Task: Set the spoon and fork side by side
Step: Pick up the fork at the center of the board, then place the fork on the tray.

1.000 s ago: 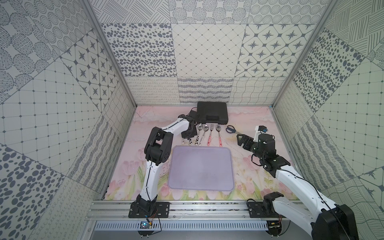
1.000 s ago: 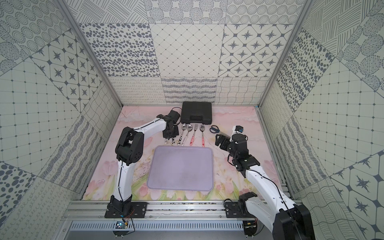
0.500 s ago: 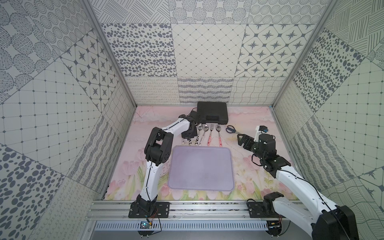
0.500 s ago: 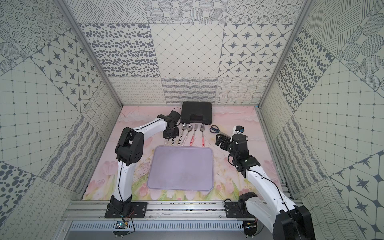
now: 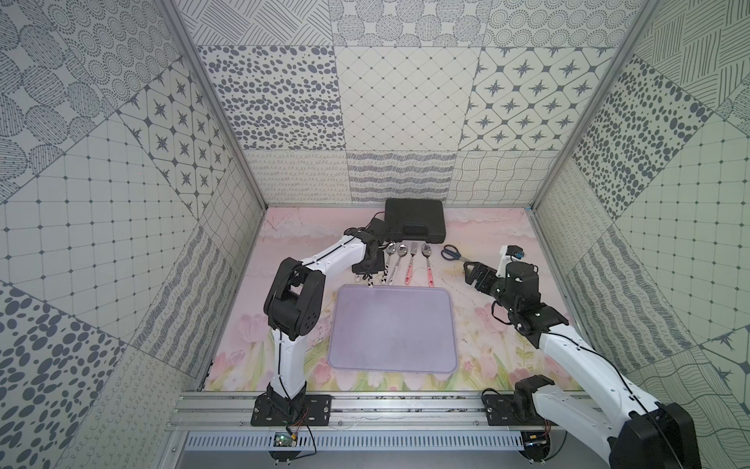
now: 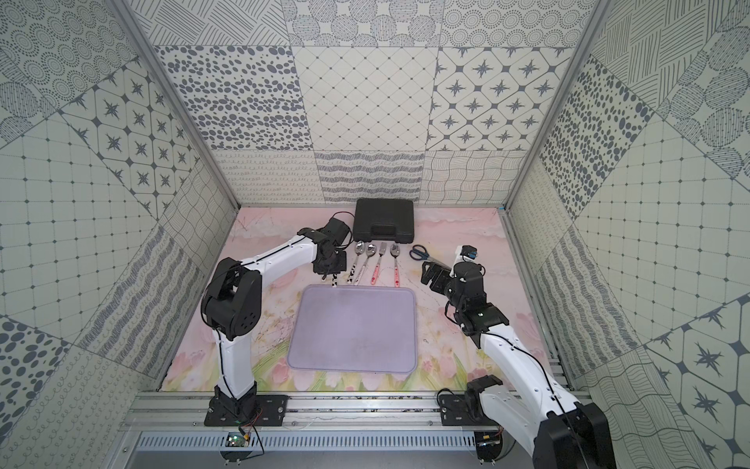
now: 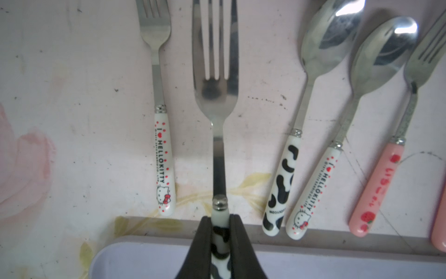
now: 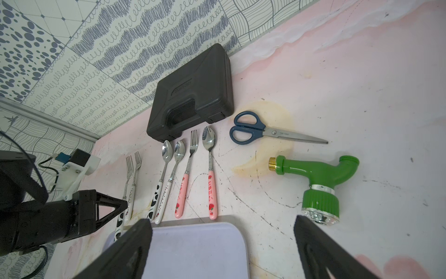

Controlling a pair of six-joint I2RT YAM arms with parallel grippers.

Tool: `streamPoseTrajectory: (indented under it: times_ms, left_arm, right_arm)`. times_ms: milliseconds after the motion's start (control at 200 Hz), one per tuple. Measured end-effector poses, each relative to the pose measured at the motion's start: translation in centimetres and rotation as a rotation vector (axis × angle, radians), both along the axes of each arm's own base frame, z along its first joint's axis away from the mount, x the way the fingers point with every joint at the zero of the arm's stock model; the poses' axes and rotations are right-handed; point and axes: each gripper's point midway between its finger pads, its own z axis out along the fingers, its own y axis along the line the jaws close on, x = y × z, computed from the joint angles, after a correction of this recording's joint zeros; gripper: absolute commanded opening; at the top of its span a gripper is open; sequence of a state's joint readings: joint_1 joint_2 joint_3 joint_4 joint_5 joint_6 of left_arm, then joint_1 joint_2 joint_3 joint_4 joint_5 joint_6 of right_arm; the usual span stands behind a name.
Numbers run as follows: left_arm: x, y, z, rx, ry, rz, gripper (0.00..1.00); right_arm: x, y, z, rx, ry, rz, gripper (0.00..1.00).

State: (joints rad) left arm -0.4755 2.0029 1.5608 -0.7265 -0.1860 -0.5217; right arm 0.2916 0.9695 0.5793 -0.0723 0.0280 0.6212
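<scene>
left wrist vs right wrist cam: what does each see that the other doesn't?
Left wrist only: the contact itself, with the left gripper shut on the cow-print fork by its handle. Right wrist only: black case, scissors, green hose nozzle. Both: Hello Kitty fork, cow-print spoon, Hello Kitty spoon, strawberry fork, lilac tray edge.

cutlery row behind tray; case behind row; scissors right of row
</scene>
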Motion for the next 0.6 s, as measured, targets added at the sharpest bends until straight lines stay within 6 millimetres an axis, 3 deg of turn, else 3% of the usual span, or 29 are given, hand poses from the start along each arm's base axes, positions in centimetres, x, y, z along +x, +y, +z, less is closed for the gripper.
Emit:
streamPoseTrajectory:
  times_ms: [325,600]
  left_arm:
    - [-5.3,-0.2,-0.1,0.018,0.019,-0.058,0.0]
    - [-10.9,1.5,-1.3,0.042,0.061,-0.061,0.0]
  right_arm:
    - [0.1,0.0,-0.6,-0.005,0.018,0.0,0.97]
    - [0.1,0.0,-0.6,-0.005,0.018,-0.001,0.97]
